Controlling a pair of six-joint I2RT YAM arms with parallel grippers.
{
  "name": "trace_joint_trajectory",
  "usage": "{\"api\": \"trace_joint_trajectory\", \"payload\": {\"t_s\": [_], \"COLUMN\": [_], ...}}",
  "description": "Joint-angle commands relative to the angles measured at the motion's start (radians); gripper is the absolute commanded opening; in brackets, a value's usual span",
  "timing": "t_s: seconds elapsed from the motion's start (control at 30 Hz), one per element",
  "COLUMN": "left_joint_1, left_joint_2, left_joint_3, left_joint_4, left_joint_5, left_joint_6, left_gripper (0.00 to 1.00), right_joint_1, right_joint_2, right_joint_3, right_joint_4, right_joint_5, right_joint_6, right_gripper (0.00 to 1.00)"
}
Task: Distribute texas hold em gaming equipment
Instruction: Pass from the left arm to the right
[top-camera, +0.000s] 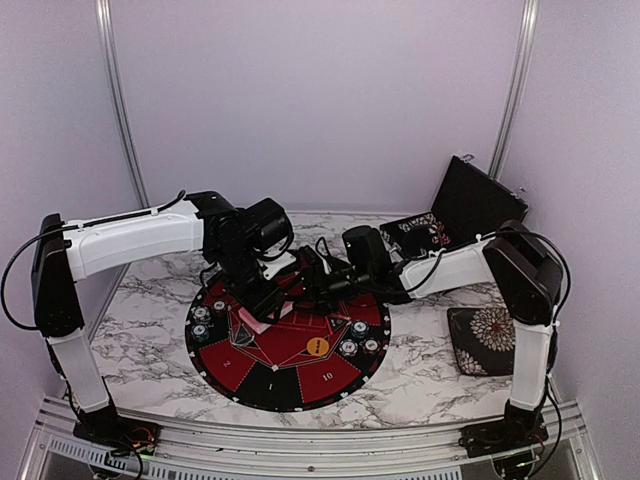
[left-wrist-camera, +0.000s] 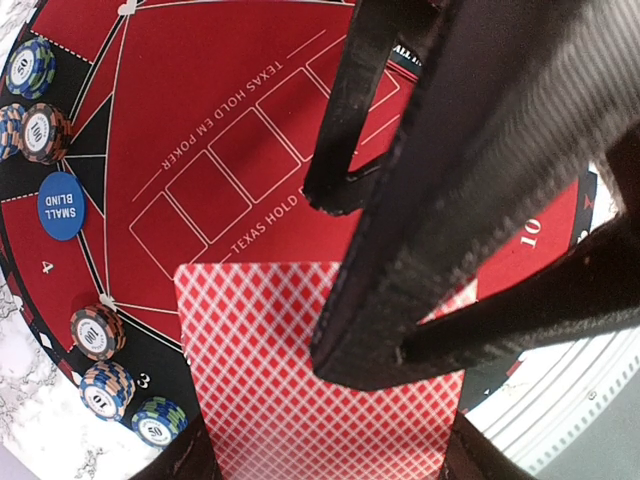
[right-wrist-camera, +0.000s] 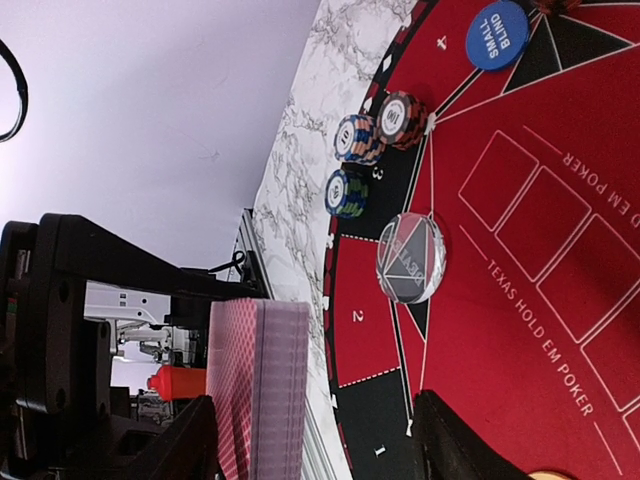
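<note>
My left gripper (left-wrist-camera: 320, 458) is shut on a deck of red-backed cards (left-wrist-camera: 250, 370) and holds it above the round poker mat (left-wrist-camera: 230, 90). The deck shows edge-on in the right wrist view (right-wrist-camera: 258, 390). My right gripper (right-wrist-camera: 320, 440) is open, its jaws wide, with one finger (left-wrist-camera: 400, 300) lying across the top card. In the top view both grippers meet over the mat's middle, left (top-camera: 262, 300) and right (top-camera: 305, 283). Chip stacks (left-wrist-camera: 96, 330) sit at the mat's rim, with others (top-camera: 358, 340) on the right. A blue small-blind disc (left-wrist-camera: 61, 205) and an orange disc (top-camera: 318, 347) lie on the mat.
A clear dealer button (right-wrist-camera: 411, 257) lies on the mat near section 2. A black hinged case (top-camera: 470, 205) stands open at the back right. A dark flower-patterned tray (top-camera: 485, 340) lies on the marble table (top-camera: 150, 300) right of the mat. Walls close in left, back and right.
</note>
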Motion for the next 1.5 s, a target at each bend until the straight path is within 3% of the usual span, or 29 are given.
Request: {"api": "trace_joint_trajectory", "payload": {"t_s": [0.0, 0.27, 0.67, 1.47], "left_joint_1": [-0.005, -0.004, -0.006, -0.005], "left_joint_2": [-0.028, -0.036, -0.050, -0.045], "left_joint_3": [0.029, 0.029, 0.030, 0.016], "left_joint_4": [-0.007, -0.005, -0.004, -0.001], "left_joint_5": [-0.003, -0.004, -0.011, -0.012], "left_joint_6": [0.016, 0.016, 0.018, 0.019], "left_gripper": [0.51, 0.51, 0.50, 0.50], "right_joint_1": [0.025, 0.044, 0.018, -0.014], "right_joint_2": [-0.014, 0.033, 0.013, -0.046], "right_joint_3": [0.026, 0.038, 0.011, -0.028], "right_joint_4": [0.004, 0.033, -0.044, -0.038], "right_joint_5": [0.002, -0.006, 0.065, 0.068], "right_joint_6": [0.000, 0.022, -0.018, -0.008], "right_gripper": [0.64, 0.57, 0.33, 0.31]}}
